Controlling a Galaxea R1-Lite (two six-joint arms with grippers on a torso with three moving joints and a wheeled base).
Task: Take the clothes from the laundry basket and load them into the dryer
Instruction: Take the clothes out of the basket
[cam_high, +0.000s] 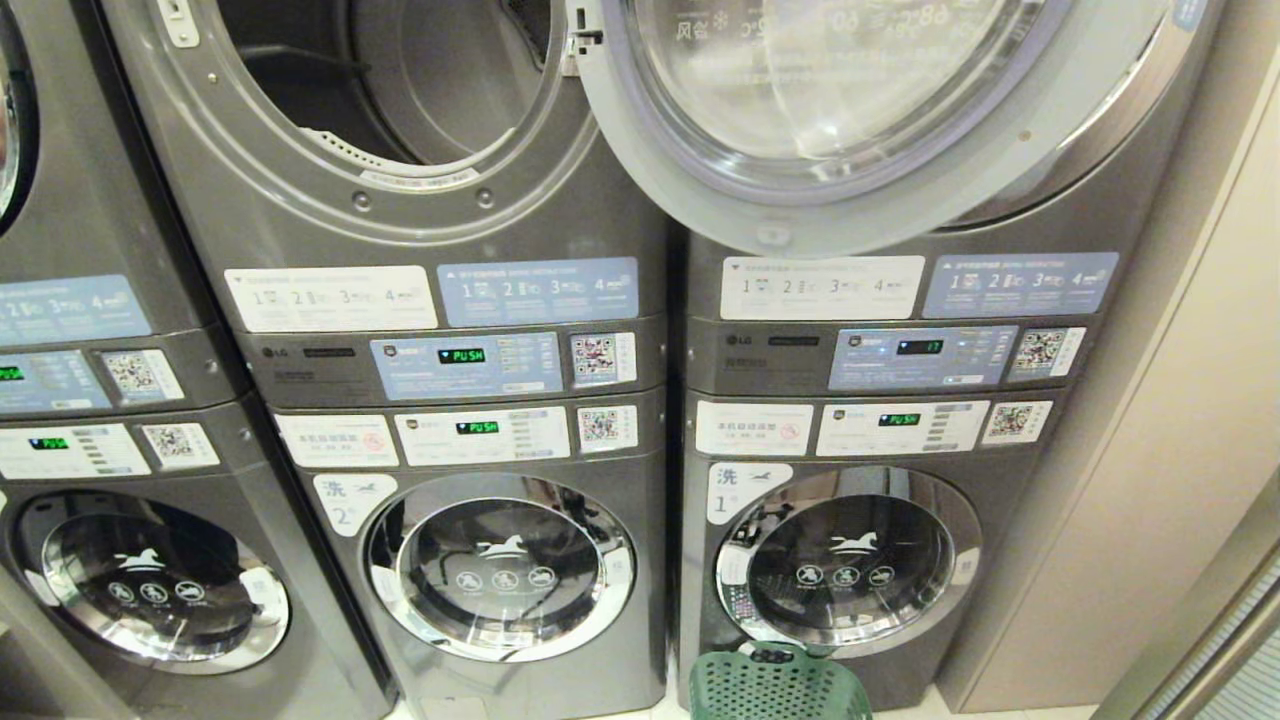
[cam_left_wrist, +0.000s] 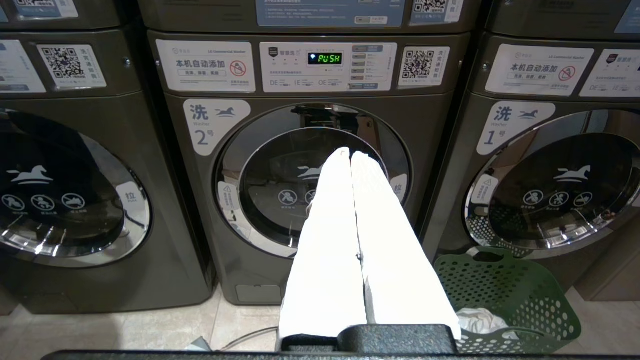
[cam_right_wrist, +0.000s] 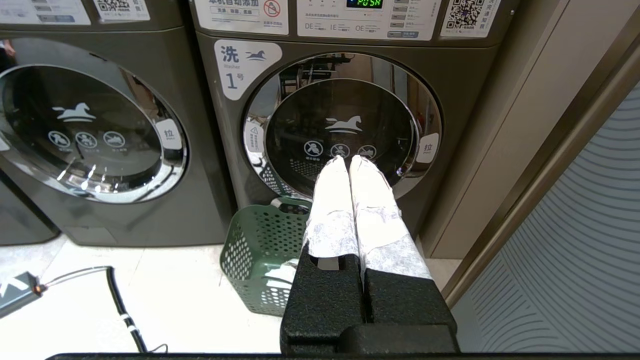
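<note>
Laundry basket (cam_high: 778, 686) sits on floor before washer 1 (cam_high: 848, 570), white clothes (cam_left_wrist: 475, 320) inside. Dryer (cam_high: 400, 90) door (cam_high: 850, 110) open. Left end effector (cam_left_wrist: 350, 152) and right end effector (cam_right_wrist: 348, 159) both closed, empty.

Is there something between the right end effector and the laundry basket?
Nothing visible blocks it. The right end effector is shut and empty, and the laundry basket stands on the floor before washer 1, with its top open and white clothes inside.
</note>
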